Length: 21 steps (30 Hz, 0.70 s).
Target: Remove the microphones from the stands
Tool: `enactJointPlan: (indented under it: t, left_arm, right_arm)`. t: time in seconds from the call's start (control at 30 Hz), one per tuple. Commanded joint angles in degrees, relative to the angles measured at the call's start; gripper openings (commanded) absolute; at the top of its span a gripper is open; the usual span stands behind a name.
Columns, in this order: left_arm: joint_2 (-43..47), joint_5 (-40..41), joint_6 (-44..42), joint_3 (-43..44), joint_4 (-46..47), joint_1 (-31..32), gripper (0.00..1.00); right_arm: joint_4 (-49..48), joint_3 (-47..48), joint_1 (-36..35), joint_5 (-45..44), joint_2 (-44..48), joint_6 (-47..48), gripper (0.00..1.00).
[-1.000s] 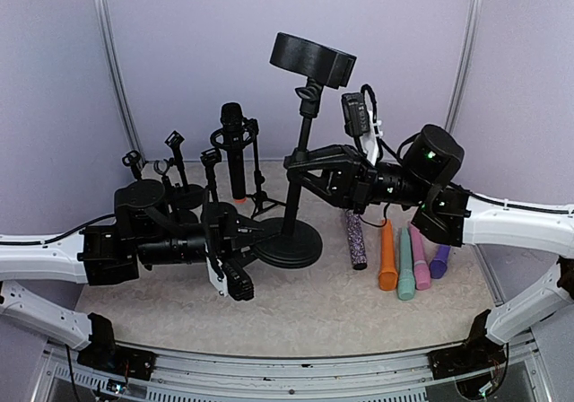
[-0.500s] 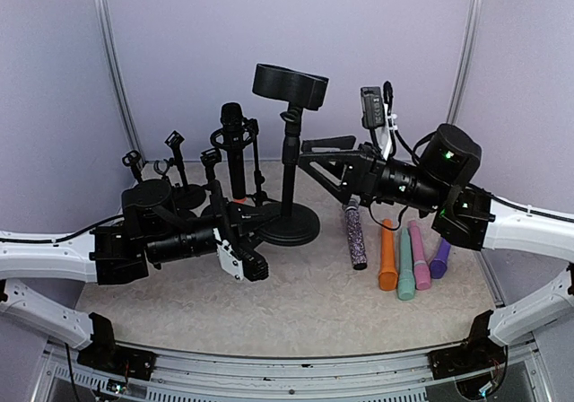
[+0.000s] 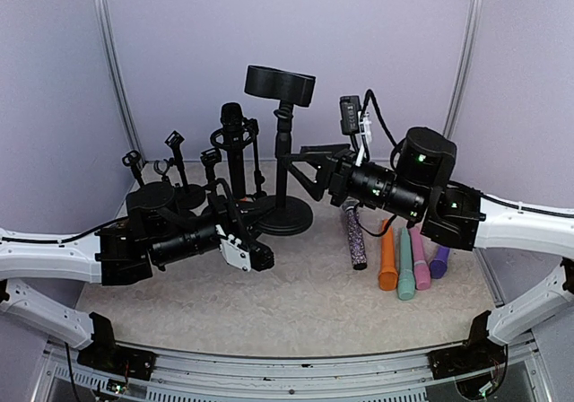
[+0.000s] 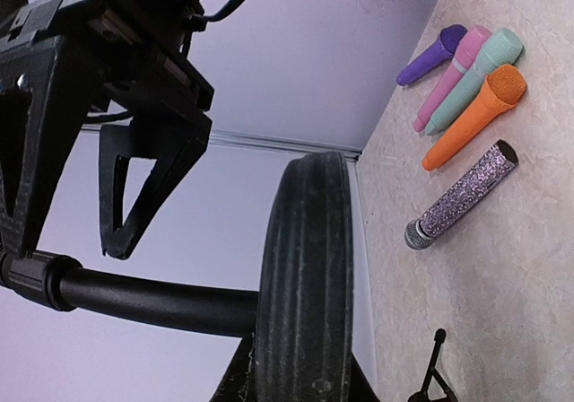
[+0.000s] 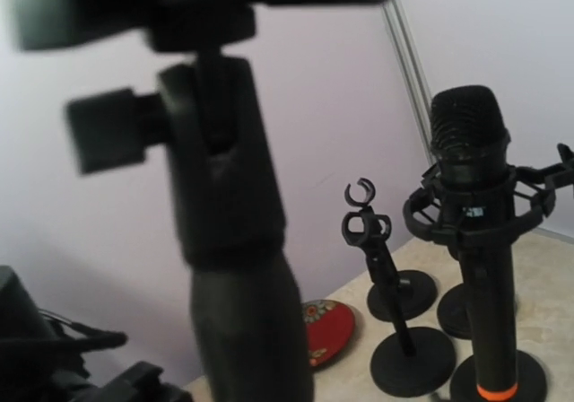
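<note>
Unfinished: the black mic (image 3: pixel 232 137) sits in its stand (image 3: pixel 218 138) at eleven o'clock. The right gripper (image 3: pixel 291 170) has its jaws open; the left gripper (image 3: pixel 258 258) has its jaws closed on the base of a tall black stand.

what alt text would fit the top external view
Two black robot arms reach over a beige table: the right gripper stands open near the pole of a tall black stand, the left gripper shut on its base. Behind stands a black microphone in its mount; five loose microphones lie at right.

glitter mic (image 3: pixel 357 239) | orange mic (image 3: pixel 387 263) | teal mic (image 3: pixel 405 272) | pink mic (image 3: pixel 420 263) | purple mic (image 3: pixel 439 260)
</note>
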State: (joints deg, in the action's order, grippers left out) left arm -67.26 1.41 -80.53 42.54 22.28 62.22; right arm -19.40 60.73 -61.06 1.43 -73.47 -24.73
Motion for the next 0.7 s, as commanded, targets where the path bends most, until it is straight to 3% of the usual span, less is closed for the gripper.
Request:
enactJointPlan:
  t: [0.0,0.13,0.23,0.27,0.3,0.33,0.37,0.4,0.57,0.67]
  left_arm:
    - [0.7,-0.3,-2.0,-0.1,5.0,-0.1,0.0]
    - [1.2,-0.5,-3.2,-0.9,3.8,-0.1,0.0]
    - [1.2,-0.2,-4.3,-1.1,1.8,-0.2,0.0]
    - [1.1,0.1,-4.0,-0.8,0.8,-0.2,0.09]
    - [1.0,0.2,-3.5,-0.4,-0.8,-0.4,0.33]
    - [0.8,0.4,-2.1,0.4,-2.5,-0.7,0.69]
    - [0.6,0.7,-0.4,1.4,-5.0,-1.0,0.94]
    - [0.5,0.5,1.9,3.0,-8.2,-1.7,0.98]
    - [-0.5,-6.6,16.8,15.6,-30.8,-7.2,0.99]
    - [-0.5,-9.8,22.1,20.8,-38.4,-10.8,0.99]
  right_arm:
    - [0.6,4.4,-0.7,0.4,-3.0,2.5,0.62]
    - [1.0,6.2,-0.8,0.5,-5.4,3.1,0.47]
    - [1.5,6.8,-0.8,-0.1,-6.6,3.4,0.26]
    - [1.6,6.7,-0.8,-0.4,-6.7,3.6,0.16]
    - [1.6,6.4,-0.8,-1.0,-6.7,3.8,0.06]
    - [1.7,6.0,-0.8,-2.0,-6.5,4.0,0.0]
    - [1.7,5.3,-0.8,-3.2,-6.0,4.4,0.0]
    - [1.7,4.6,-0.9,-4.6,-5.5,5.5,0.0]
    - [1.2,-1.4,-0.8,-13.8,-2.8,9.9,0.0]
    - [-2.9,-6.6,-0.8,-17.0,-2.1,13.4,0.0]
